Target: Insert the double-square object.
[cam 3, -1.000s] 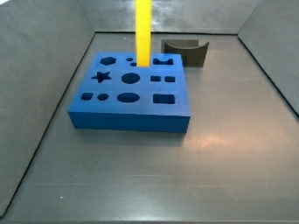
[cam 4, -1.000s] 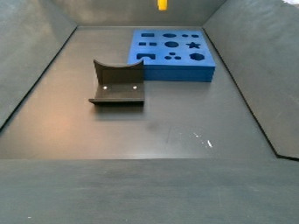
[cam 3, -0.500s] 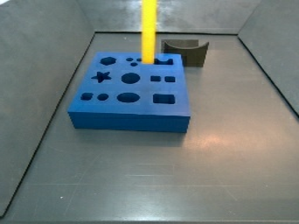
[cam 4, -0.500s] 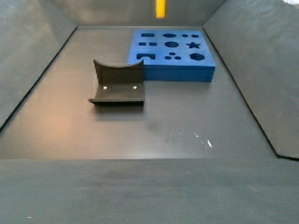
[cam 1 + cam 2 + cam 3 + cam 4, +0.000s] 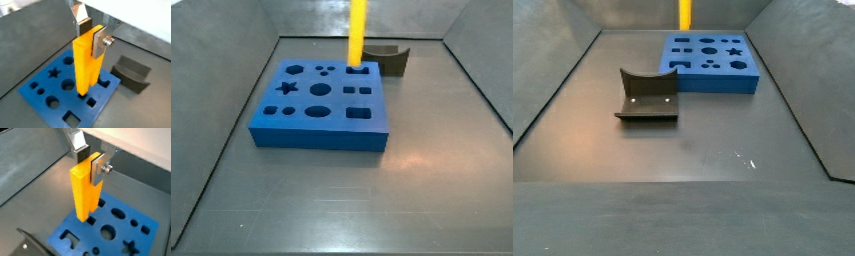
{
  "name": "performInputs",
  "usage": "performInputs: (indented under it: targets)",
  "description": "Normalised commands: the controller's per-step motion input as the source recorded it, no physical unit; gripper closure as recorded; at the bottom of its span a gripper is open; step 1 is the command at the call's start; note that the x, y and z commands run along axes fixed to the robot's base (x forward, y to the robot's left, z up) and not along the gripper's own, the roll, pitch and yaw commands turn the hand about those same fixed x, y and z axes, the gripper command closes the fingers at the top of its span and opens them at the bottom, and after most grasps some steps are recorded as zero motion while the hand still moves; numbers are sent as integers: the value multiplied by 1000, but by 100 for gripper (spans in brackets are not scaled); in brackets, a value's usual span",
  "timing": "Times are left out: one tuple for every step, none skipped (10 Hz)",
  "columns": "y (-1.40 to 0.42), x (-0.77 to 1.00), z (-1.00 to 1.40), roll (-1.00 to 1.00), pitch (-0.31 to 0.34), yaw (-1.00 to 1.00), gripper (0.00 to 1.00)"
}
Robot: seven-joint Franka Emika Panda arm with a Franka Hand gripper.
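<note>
The double-square object (image 5: pixel 87 65) is a tall yellow-orange block. My gripper (image 5: pixel 91 34) is shut on its upper end and holds it upright, as both wrist views show (image 5: pixel 91 160). The object (image 5: pixel 85 193) hangs over the blue holed block (image 5: pixel 50 92), with its lower end well above the block's top. In a side view the object (image 5: pixel 358 35) ends over the holes at the far right corner of the blue block (image 5: pixel 318 105). It does not touch. In both side views the gripper is above the picture; only the object (image 5: pixel 684 14) and the block (image 5: pixel 710 62) show.
The dark grey curved fixture (image 5: pixel 385 57) stands on the floor right behind the block's far right corner, and also shows beside the block (image 5: pixel 647 95). Sloping grey walls (image 5: pixel 225 120) enclose the floor. The block has several other holes, among them a star (image 5: pixel 287 88).
The gripper has carried the yellow object sideways along the block's far edge, toward the corner near the fixture. The block and fixture have not moved.
</note>
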Motion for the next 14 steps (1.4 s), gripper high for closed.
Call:
performInputs:
  targets:
    - [109,209,-74,36,-14,-906,100]
    - [51,117,-211,0,-21,-997,100]
    - [0,23,-329,-56,-74,-1000,100]
    - [0,6,-309,-86,-106,-1000,100]
    - [0,3,-311,-80,-101,-1000,100]
    - [0,0,-363,-47,-71,-1000,100]
    - [0,0,-369,-26,-43,-1000,100]
    - [0,0,-323,-27,-11,-1000,100]
    - [0,0,-237,-39,-4,-1000,100]
    - [0,0,-51,-37,0,-1000,100]
    - [0,0,0,-21,0,-1000,100]
    - [0,0,0,-21,0,-1000,100]
    - [0,0,0,-14,0,-1000,100]
    - [0,0,0,-27,0,-1000,100]
